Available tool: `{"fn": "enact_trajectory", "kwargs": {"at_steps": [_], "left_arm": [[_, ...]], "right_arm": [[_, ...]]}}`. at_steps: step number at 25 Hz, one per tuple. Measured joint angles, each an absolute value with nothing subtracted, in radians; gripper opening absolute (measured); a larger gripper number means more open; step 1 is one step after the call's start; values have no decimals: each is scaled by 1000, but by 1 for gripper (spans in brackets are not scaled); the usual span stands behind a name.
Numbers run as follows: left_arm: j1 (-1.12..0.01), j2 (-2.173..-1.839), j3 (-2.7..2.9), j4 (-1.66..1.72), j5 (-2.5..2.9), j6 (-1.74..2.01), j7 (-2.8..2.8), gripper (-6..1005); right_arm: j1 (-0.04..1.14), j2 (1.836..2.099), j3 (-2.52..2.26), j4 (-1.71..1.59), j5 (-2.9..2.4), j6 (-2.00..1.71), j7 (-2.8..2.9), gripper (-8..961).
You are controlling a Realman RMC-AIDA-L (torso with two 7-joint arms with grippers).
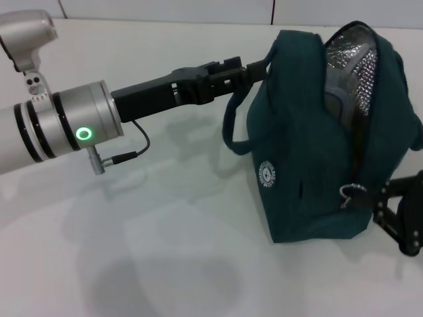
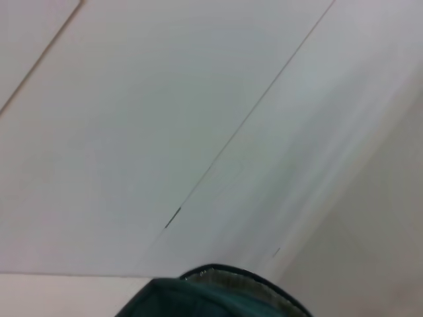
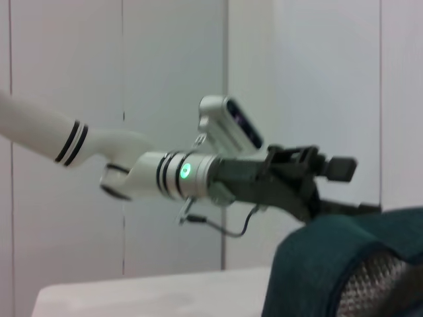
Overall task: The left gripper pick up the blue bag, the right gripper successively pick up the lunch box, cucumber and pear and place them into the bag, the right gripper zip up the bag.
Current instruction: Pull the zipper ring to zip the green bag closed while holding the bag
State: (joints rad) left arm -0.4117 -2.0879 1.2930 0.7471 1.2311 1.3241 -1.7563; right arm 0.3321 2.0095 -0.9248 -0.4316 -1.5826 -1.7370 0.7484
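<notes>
Teal blue bag point(image 1: 310, 152) handle between left gripper point(image 1: 254, 69) jaws.

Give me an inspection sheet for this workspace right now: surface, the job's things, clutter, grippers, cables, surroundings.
Surface: white table, bare where visible.
Job's things: blue bag upright, top open, silver lining showing; zipper pull low on its front. Lunch box, cucumber, pear: nothing seen outside the bag.
Clutter: nothing seen.
Grippers: left gripper at the bag's upper edge by the handle, opening to let it go; right gripper beside the bag's lower right corner, near the zipper pull.
Cables: thin black cable looping under the left wrist.
Surroundings: pale wall panels.
</notes>
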Motion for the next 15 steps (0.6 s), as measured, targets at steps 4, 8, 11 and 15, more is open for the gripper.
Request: {"fn": "enact_trajectory", "kwargs": {"at_steps": [4,8,11,15], "left_arm": [[-409,-2087,1292,746,1212,1327,-1710,729],[-399,-2087,1289,744,1204,1333,-1643,804],[-389,-2086,1264,729,1192,1340,-1622,842],[-382,-2084,1234,710,1191,1346,-1613,842]], "right_arm": [[344,2011,-925,-440,-1518,-1741,738,5],[371,2013,-931,-447,-1461,-1744,719,5],[400,2015,-932,-453,-1424,-1753,716,5],[453,2018,-932,-454,-1366,-1759,715,5]]}}
